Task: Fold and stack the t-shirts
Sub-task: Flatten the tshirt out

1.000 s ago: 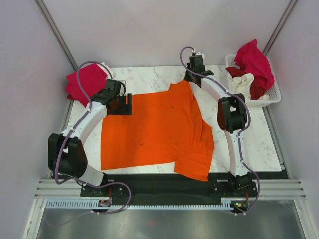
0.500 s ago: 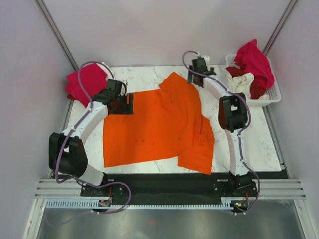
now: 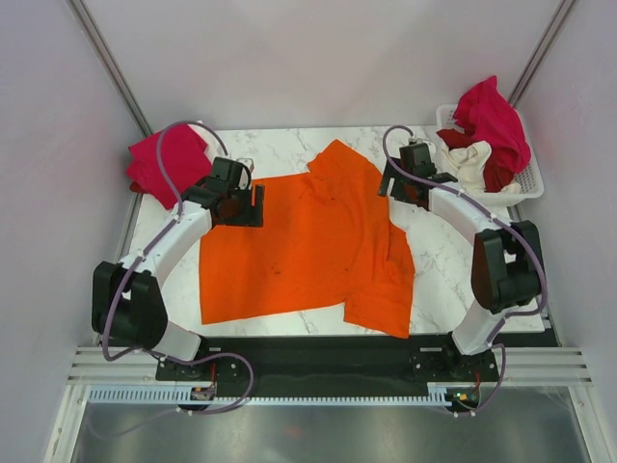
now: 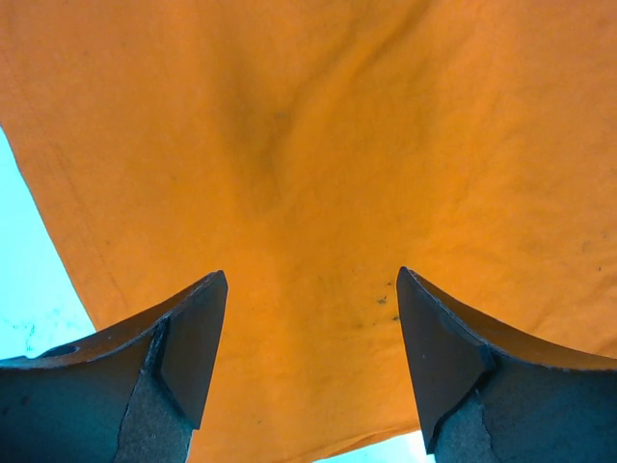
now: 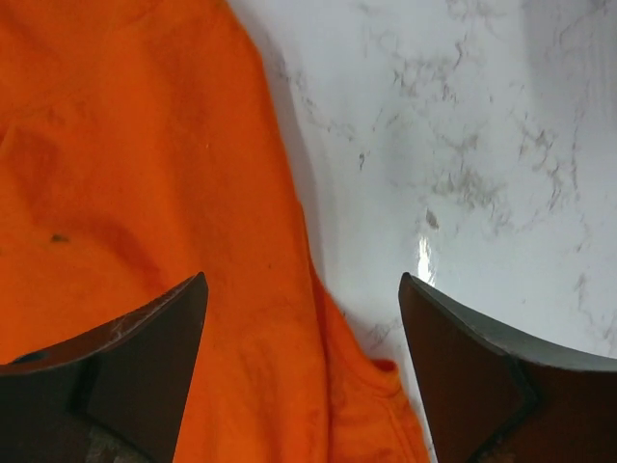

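- Orange shirt lay rumpled toward the bench's right edge.
- Left gripper and right gripper hung wide open, empty.
- Flattening that side before folding seemed wise.

A white table with grey marble swirls fills the middle. A black strip runs along its edge at 6 o'clock, with shiny metal rails just past it. Plain pale walls stand at 9, 12 and 3 o'clock. Thin metal poles run up the corners at 11 and 1 o'clock. A white plastic basket sits at 2 o'clock. The light is soft and even.
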`<state>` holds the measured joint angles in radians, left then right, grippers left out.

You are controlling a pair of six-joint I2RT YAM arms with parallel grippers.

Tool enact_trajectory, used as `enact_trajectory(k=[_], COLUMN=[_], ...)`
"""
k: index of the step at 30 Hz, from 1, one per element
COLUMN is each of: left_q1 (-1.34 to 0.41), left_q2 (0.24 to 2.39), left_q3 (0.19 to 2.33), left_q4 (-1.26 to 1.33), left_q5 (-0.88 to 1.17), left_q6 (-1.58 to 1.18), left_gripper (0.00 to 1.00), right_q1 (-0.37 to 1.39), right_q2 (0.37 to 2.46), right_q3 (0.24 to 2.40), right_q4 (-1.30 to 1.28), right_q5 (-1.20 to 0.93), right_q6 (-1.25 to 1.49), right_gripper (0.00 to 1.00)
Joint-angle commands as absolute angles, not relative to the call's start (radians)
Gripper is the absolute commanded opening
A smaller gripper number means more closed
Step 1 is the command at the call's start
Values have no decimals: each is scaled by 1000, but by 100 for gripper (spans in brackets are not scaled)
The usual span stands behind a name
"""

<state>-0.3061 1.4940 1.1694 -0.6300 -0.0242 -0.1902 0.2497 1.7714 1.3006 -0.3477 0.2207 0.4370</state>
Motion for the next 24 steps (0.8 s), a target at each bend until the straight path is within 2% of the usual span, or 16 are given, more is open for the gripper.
enact_trajectory(k=[1, 7, 10, 19, 22, 23, 24], left_q1=[-307, -307, -307, -307, -307, -307, -307], left_q2=[1390, 1243, 1191, 1057, 1029, 1023, 1016], left_q3=[1141, 1033, 986, 899, 870, 864, 856], left_q4=[-627, -637, -641, -658, -658, -658, -658], left_q5=[-12, 49, 77, 86, 71, 68, 66], left_q6=[-225, -250, -256, -265, -262, -259, -261], left_gripper=[79, 79, 79, 78, 77, 77, 77], right_q1=[233, 233, 235, 233, 224, 221, 213], right_q2=[1694, 1609, 1585, 1646, 1684, 1701, 1706], right_q3=[1162, 996, 941, 942, 943, 945, 949], right_q4=[-299, -299, -282, -249, -233, -232, -232], right_q5=[109, 103, 100, 178, 180, 157, 149], right_q6=[480, 477, 479, 469, 460, 457, 453], right_gripper=[87, 78, 77, 71, 59, 52, 39])
